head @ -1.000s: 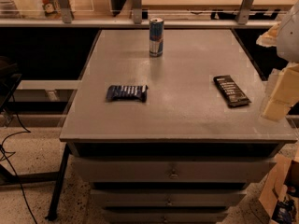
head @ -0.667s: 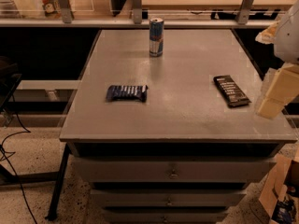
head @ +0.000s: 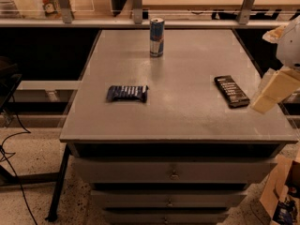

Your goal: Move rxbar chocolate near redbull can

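The rxbar chocolate (head: 231,91) is a flat black bar with white lettering, lying on the right side of the grey table (head: 187,121). The redbull can (head: 156,36) stands upright at the table's far middle, well apart from the bar. My gripper (head: 273,92) is the cream-coloured piece at the right edge of the view, under the white arm (head: 290,46). It hovers just right of the bar, over the table's right edge, and is not touching the bar.
A blue crinkled-wrapper bar (head: 127,93) lies on the table's left middle. A shelf rail with posts (head: 137,6) runs behind the table. Drawers (head: 173,172) sit under the tabletop. A cardboard box (head: 281,196) stands on the floor at lower right.
My gripper has shifted a little to the left, closer to the rxbar chocolate. The bars and the can have not moved.
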### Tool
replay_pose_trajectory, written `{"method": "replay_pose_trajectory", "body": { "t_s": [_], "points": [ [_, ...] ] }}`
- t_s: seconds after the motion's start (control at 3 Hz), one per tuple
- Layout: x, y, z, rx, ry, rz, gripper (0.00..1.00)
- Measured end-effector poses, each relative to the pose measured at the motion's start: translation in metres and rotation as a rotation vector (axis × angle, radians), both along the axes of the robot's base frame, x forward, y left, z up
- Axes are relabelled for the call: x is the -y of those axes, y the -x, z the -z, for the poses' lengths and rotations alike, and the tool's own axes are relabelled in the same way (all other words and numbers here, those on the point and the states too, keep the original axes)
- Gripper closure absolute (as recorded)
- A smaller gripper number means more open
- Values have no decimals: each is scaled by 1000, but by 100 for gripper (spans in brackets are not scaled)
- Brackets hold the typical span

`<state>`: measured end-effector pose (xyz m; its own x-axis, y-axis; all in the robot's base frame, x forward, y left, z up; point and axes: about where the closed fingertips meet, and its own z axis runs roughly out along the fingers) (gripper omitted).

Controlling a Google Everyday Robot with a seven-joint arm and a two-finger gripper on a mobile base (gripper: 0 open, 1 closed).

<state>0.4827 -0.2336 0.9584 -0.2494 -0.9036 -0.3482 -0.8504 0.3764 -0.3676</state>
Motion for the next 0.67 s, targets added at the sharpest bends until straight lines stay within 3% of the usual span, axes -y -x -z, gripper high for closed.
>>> {"method": "replay_pose_trajectory", "body": {
  "t_s": [0.67],
  "points": [
    [26, -47, 46, -8, -99, 48, 0]
  ]
}}
